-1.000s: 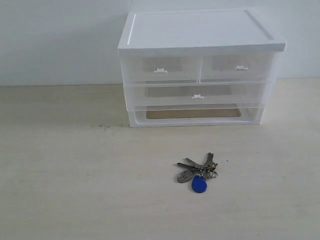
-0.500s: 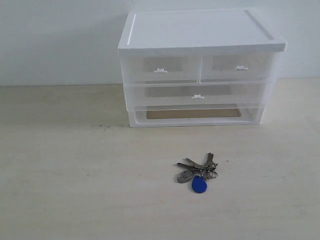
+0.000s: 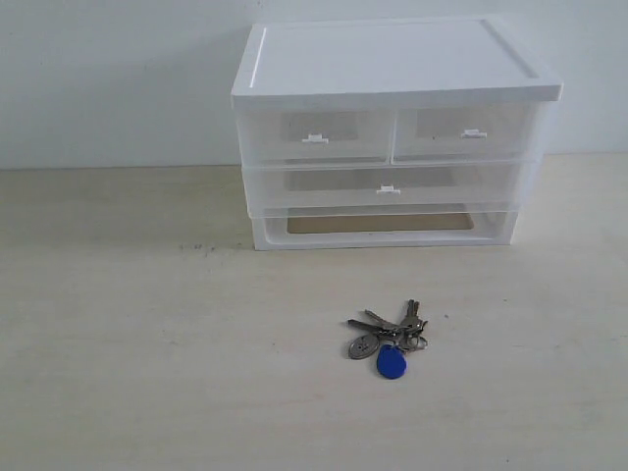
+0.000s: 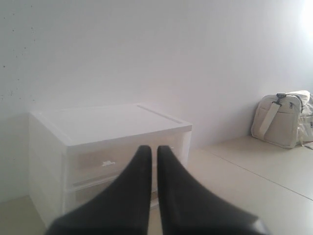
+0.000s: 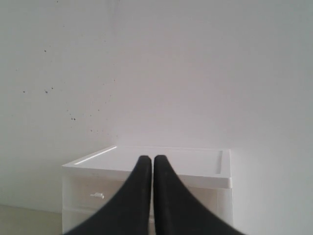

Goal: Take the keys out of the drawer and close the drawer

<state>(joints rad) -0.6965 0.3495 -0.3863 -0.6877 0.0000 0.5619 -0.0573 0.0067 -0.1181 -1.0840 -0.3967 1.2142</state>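
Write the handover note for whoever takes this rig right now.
Left pincer: shut, empty, pointing toward the cabinet and apart from it.
Right pincer: shut, empty, also pointing toward the cabinet without touching it.
Keys: out of the drawer, lying on the table in front of the cabinet.
Drawer: the wide one looks pushed in.
Done: keys removed, and the drawer appears closed.
Left: probably nothing; just confirm the drawer is fully seated.

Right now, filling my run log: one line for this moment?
keys: on table | drawer: looks closed | left gripper: shut, empty | right gripper: shut, empty
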